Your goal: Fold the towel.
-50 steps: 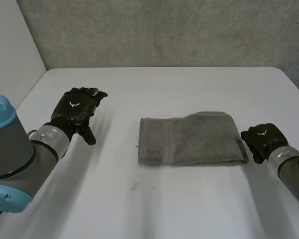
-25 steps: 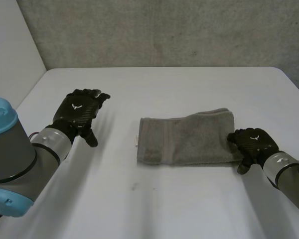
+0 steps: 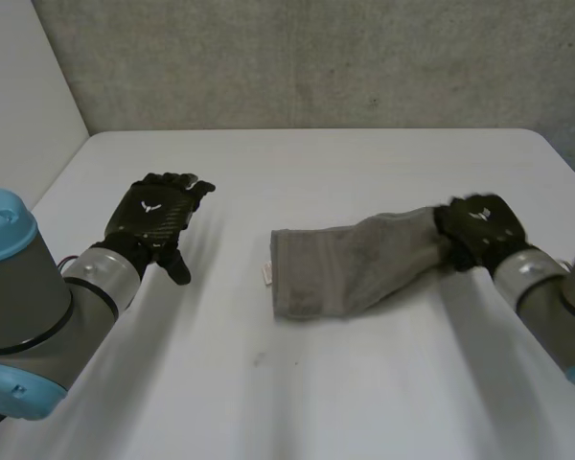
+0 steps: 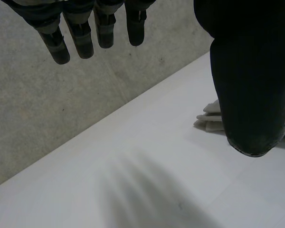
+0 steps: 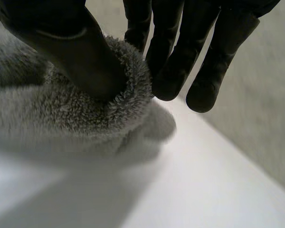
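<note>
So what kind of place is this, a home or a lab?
Probably a lab test bench: a plain white table, a rough grey concrete wall, and one grey terry towel.

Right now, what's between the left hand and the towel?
Bare table, per the head view. The left hand is open and apart from the towel; the right hand pinches its other end.
</note>
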